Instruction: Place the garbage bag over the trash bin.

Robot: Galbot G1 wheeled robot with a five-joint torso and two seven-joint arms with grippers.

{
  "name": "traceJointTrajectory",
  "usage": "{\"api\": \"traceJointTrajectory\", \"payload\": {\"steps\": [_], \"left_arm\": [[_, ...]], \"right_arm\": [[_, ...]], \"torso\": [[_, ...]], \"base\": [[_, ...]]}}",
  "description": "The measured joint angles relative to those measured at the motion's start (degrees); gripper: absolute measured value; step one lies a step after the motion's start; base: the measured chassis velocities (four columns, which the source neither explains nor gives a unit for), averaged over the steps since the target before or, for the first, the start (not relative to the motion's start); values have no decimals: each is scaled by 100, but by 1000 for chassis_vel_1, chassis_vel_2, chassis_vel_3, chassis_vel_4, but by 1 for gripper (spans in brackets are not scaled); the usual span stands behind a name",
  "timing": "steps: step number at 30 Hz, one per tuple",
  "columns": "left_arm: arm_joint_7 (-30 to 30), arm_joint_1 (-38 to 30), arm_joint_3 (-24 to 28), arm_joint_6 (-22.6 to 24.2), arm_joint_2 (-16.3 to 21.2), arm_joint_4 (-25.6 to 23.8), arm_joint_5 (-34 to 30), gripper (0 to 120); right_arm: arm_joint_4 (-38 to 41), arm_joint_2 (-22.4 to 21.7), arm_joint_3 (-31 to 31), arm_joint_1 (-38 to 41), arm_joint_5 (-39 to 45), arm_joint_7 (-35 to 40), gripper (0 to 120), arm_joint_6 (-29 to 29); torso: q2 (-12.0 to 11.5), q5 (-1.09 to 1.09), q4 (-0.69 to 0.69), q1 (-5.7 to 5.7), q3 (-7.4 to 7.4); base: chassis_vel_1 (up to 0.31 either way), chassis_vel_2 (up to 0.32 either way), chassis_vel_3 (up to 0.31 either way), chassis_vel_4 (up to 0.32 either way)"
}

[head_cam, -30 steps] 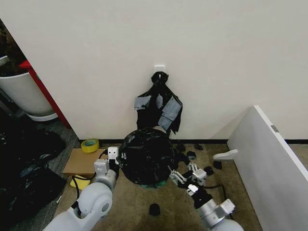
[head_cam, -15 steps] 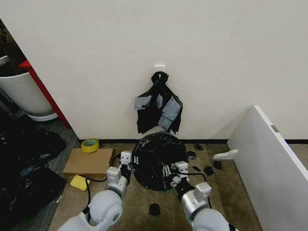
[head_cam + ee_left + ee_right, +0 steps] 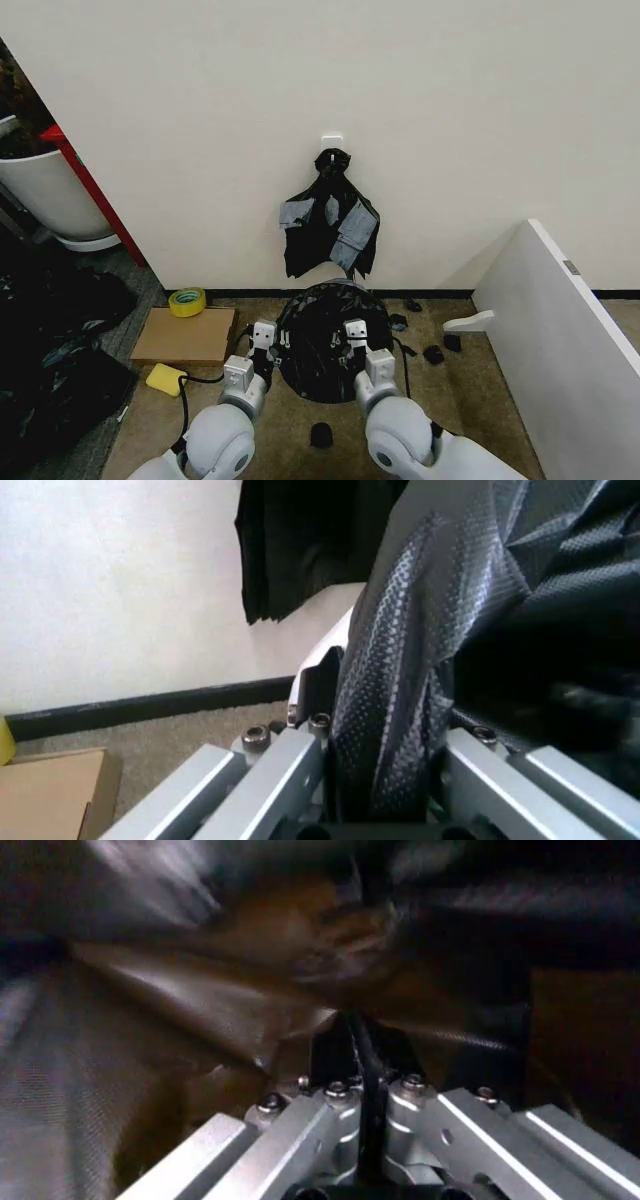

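From your head camera, starting at the far left, a white tub stands behind a red frame, with a heap of black sheeting on the floor below it. Moving right along the carpet, a yellow tape roll lies near the wall, on the far edge of a flat cardboard piece, and a yellow sponge sits at the cardboard's near edge.

Next comes your left gripper, raised at the left side of the bag. In your left wrist view the gripper has a thick fold of the black bag running between its fingers, which are clamped on that plastic.

The bag is in the centre, on the floor close to the wall. It covers a round shape, so the bin itself is hidden under the glossy black plastic; a sliver of cream-white in the left wrist view may be the bin, but you cannot tell. On the wall straight above hangs a knotted bunch of black bags with grey patches.

Your right gripper is at the bag's right side, level with the left one. In your right wrist view the gripper has its fingers drawn together with a thin dark edge of the bag pinched between them.

Further right, small black scraps dot the carpet, and a white board slants along the right side.
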Motion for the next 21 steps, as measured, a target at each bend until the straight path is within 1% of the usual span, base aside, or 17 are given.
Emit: {"api": "traceJointTrajectory", "payload": {"steps": [5, 11, 16, 21], "left_arm": [[5, 146, -15, -3, 28, -152, 85, 1], [2, 232, -31, 1, 55, -196, 158, 1], [-3, 221, -51, 15, 32, -181, 160, 1], [-14, 137, -104, 16, 17, -70, 153, 1]], "right_arm": [[-673, 237, -53, 302, -131, 115, 0, -46], [-1086, 333, 42, 407, -361, 100, 0, 56], [-1059, 301, 79, 338, -508, 195, 0, 39], [-507, 127, 16, 130, -412, 316, 0, -38]], "torso": [[0, 1, 0, 0, 0], [0, 1, 0, 0, 0], [0, 1, 0, 0, 0], [0, 1, -1, 0, 0]], "base": [[0, 0, 0, 0], [0, 0, 0, 0], [0, 0, 0, 0], [0, 0, 0, 0]]}}
